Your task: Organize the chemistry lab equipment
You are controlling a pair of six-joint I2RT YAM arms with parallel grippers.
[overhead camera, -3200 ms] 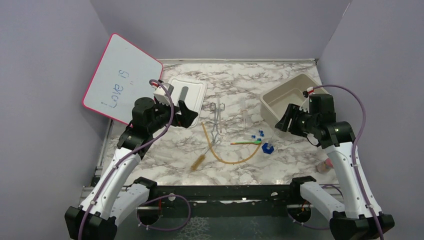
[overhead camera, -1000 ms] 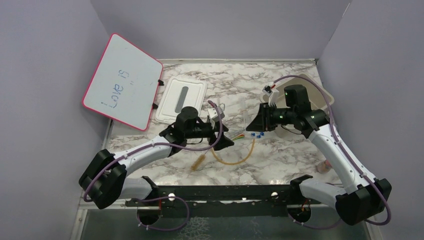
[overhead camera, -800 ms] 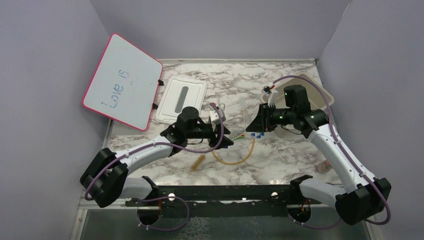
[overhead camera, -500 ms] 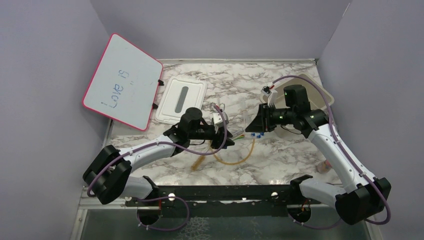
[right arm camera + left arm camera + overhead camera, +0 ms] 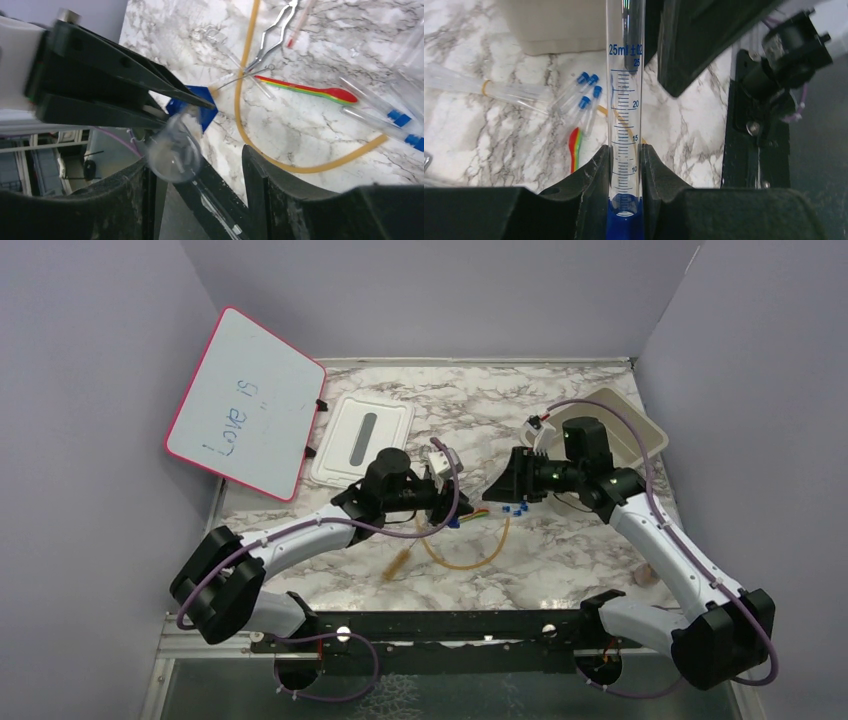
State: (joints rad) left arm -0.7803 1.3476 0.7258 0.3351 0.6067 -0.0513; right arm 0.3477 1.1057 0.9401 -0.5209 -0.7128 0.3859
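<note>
A clear graduated cylinder (image 5: 625,100) with a blue base (image 5: 197,107) is held tilted above the table, and my left gripper (image 5: 625,165) is shut on its lower part. In the right wrist view the cylinder's open mouth (image 5: 175,145) sits by the left finger of my right gripper (image 5: 200,175), which is open around it without gripping. On the marble below lie the amber rubber tube (image 5: 300,162), silver tongs (image 5: 272,32), a green-orange stick with a red spoon end (image 5: 310,90) and blue-capped tubes (image 5: 584,97). The wire brush (image 5: 397,562) lies nearer the front edge.
A beige bin (image 5: 625,425) stands at the back right behind my right arm. A white lid (image 5: 362,435) lies at the back left, beside the pink-framed whiteboard (image 5: 245,405) leaning on the left wall. A small pink item (image 5: 650,570) sits at the right front.
My left gripper has closed on the cylinder near its blue base. My right gripper has opened off the cylinder's top and shifted slightly left.
</note>
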